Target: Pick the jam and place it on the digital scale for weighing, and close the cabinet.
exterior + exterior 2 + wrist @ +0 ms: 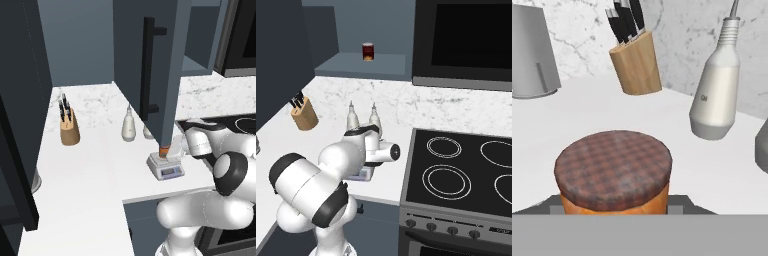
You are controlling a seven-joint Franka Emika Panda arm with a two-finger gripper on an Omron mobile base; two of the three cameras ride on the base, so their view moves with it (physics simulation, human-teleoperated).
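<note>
The jam (163,150) is a small orange jar with a brown checked lid (614,170). It stands on the light-grey digital scale (167,170), whose grey platform corners (679,205) show beside the jar. My gripper (169,151) reaches in from the right and is shut on the jam; its dark-grey fingertips show on either side of the jar. The scale is mostly hidden behind my arm in the right base view. The cabinet door (165,60), dark slate-blue with a long black bar handle (148,67), stands open above the scale, swung out over the counter.
A wooden knife block (70,131) stands at the back left of the white counter (90,175). Two white bottles (352,117) stand just behind the scale. A stove (461,172) lies to the right. A red can (368,51) sits on the open cabinet shelf.
</note>
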